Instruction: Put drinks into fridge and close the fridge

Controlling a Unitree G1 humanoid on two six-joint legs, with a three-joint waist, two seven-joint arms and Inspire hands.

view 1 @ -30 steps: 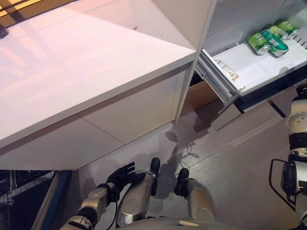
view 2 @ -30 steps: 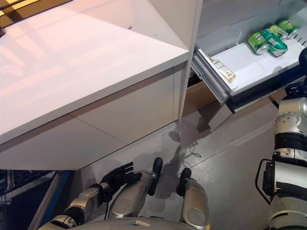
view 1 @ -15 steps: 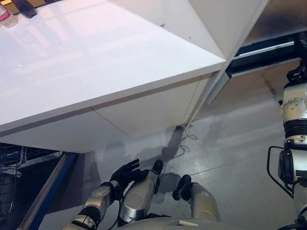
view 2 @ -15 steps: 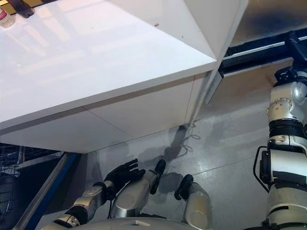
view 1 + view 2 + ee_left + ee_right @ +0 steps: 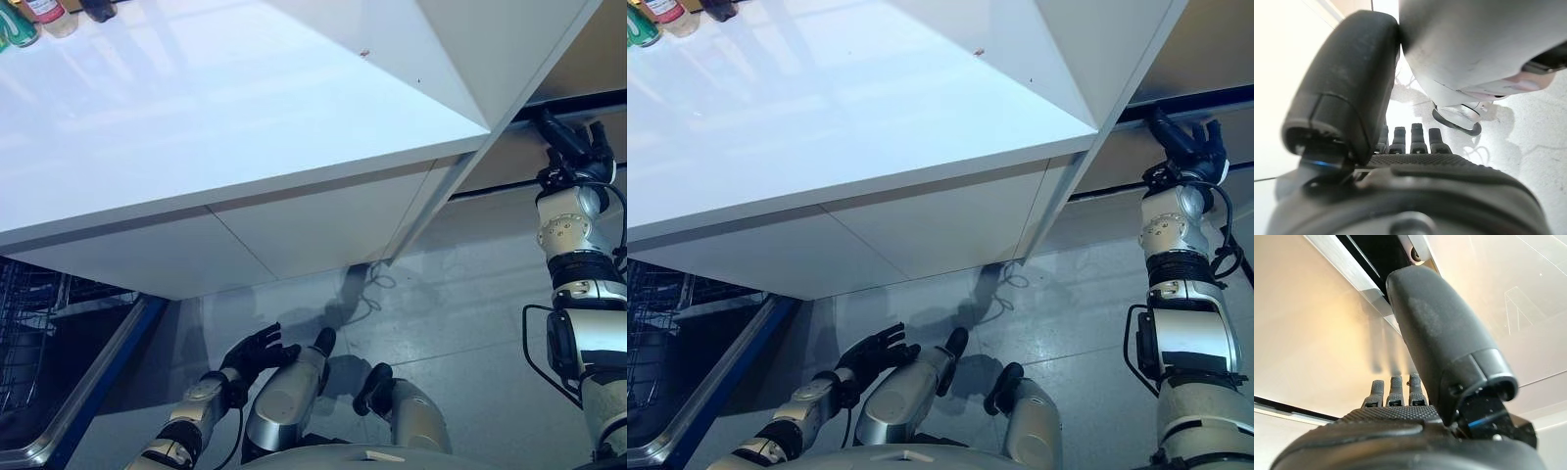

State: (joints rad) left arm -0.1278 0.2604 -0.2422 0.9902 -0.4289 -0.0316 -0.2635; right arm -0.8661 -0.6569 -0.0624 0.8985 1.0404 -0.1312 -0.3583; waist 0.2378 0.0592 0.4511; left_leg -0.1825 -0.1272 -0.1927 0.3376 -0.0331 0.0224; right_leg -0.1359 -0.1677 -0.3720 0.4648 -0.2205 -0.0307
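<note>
The fridge drawer front (image 5: pixel 502 166) is a brownish panel to the right of the white counter, with a dark seam (image 5: pixel 588 100) above it, and it looks shut. My right hand (image 5: pixel 571 147) reaches up to that seam with straight fingers against the front; the right wrist view shows its fingers (image 5: pixel 1393 390) straight before the panel (image 5: pixel 1308 338). My left hand (image 5: pixel 257 350) hangs low over the floor, fingers spread and empty; it also shows in the left wrist view (image 5: pixel 1410 139). Drinks (image 5: pixel 29 15) stand at the counter's far left corner.
The white counter (image 5: pixel 216 108) overhangs most of the scene, with white cabinet fronts (image 5: pixel 294 230) below it. A wire rack (image 5: pixel 34 333) with a blue-edged rail (image 5: pixel 103 377) lies at the lower left. Grey floor (image 5: pixel 470 323) stretches before the fridge.
A second ago the drawer stood open with green cans in it; now its front is shut. The view has swung left. My right hand has moved to the seam.
</note>
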